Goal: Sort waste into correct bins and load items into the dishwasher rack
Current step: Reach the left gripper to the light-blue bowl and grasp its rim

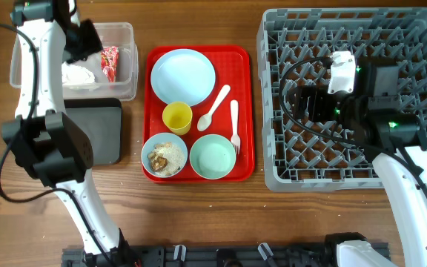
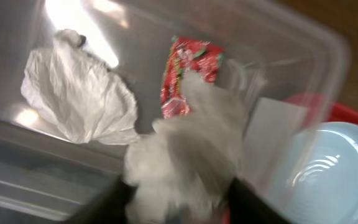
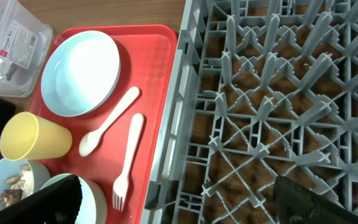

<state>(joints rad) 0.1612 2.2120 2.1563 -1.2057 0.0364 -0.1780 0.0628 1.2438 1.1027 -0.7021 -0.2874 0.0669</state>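
**Sam:** Where is the white tissue (image 2: pixel 185 155)?

**Mia:** It is soft and crumpled. It sits between the fingers of the left gripper (image 2: pixel 179 196), right above the clear tub (image 1: pixel 130 67). The fingers are apart, so I think it is dropping in.

**Sam:** What is in the tub?

**Mia:** A second tissue (image 2: pixel 79 93), all wrinkly, and a shiny red wrapper (image 2: pixel 185 68).

**Sam:** And the right gripper (image 3: pixel 176 183)?

**Mia:** It hangs over the grey rack (image 1: pixel 421 44). Its fingers are wide apart, with nothing in them.

**Sam:** What can it reach?

**Mia:** The red tray (image 1: pixel 245 74) lies to its left, just beside the rack. The white fork (image 1: pixel 234 126) and spoon (image 1: pixel 213 109) are nearest. Both are thin, smooth plastic. The fork lies long-ways from far to near, with its prongs toward the robot. The left arm is farther away.
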